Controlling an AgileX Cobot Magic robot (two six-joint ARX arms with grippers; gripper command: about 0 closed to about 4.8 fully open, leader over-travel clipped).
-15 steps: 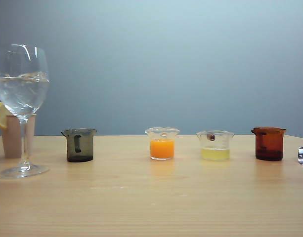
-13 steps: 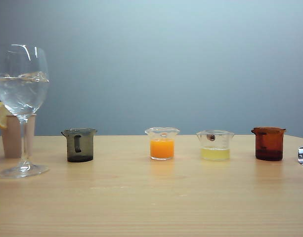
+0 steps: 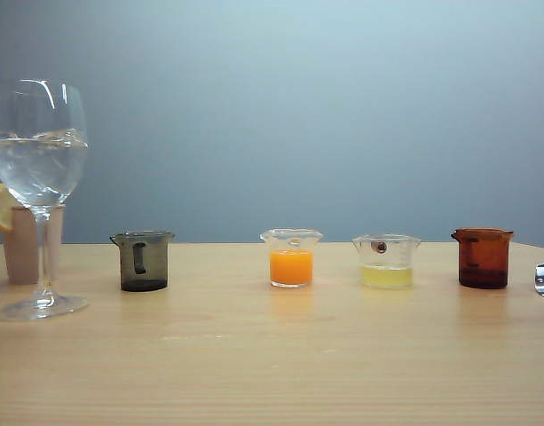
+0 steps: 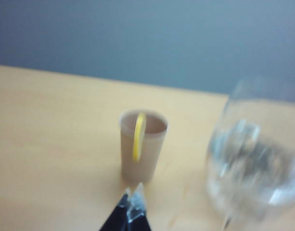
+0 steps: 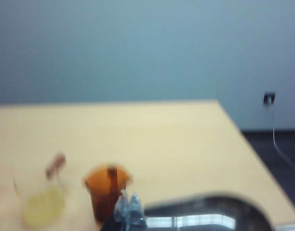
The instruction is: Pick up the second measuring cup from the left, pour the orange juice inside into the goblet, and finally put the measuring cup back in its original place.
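Nothing is grasped yet: the left gripper (image 4: 132, 196) and right gripper (image 5: 128, 201) are both closed and empty, so next one must open around the small clear measuring cup (image 3: 291, 257) of orange juice (image 3: 291, 266).

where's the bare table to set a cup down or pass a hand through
Widest bare wood: the whole front strip of the table, before the cup row. Also the gap between the smoky grey cup and the second measuring cup. Crowded: goblet and lemon-slice cup at far left.

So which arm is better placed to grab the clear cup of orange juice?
Probably right, narrowly. The clear flared measuring cup of orange juice stands mid-table; the shut right tool faces the neighbouring cups, while the shut left tool faces the tan cup beside the tall stemmed goblet.
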